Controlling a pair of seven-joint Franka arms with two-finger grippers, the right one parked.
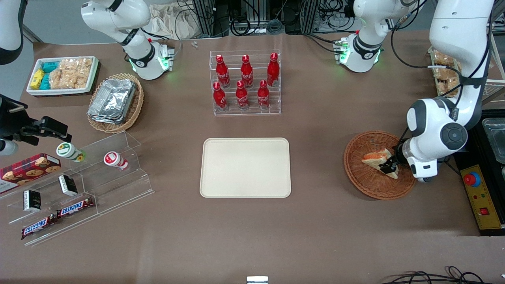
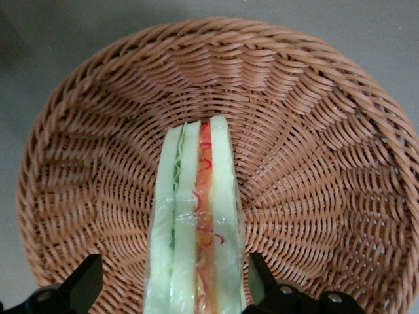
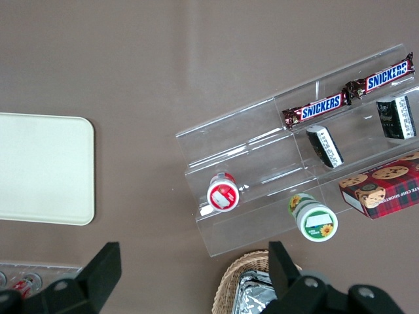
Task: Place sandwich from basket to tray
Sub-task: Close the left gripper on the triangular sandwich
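The sandwich (image 1: 374,157), a wrapped wedge of white bread with red-orange and green filling, lies in the round reddish-brown wicker basket (image 1: 367,185) toward the working arm's end of the table. My left gripper (image 1: 388,166) is above the basket, open, with a finger on either side of the sandwich's wide end. In the left wrist view the sandwich (image 2: 196,229) runs between the two fingers of the gripper (image 2: 173,265); one finger stands clearly apart from it, the other is close beside it. The basket's weave (image 2: 314,131) fills most of the rest of that view. The cream-beige tray (image 1: 245,167) lies bare at the table's middle.
A clear rack of red bottles (image 1: 245,85) stands farther from the camera than the tray. Toward the parked arm's end are a tan basket with foil containers (image 1: 114,103), a white snack tray (image 1: 63,75) and an acrylic stand with snacks (image 1: 79,185). A yellow emergency-stop box (image 1: 477,193) lies beside the basket.
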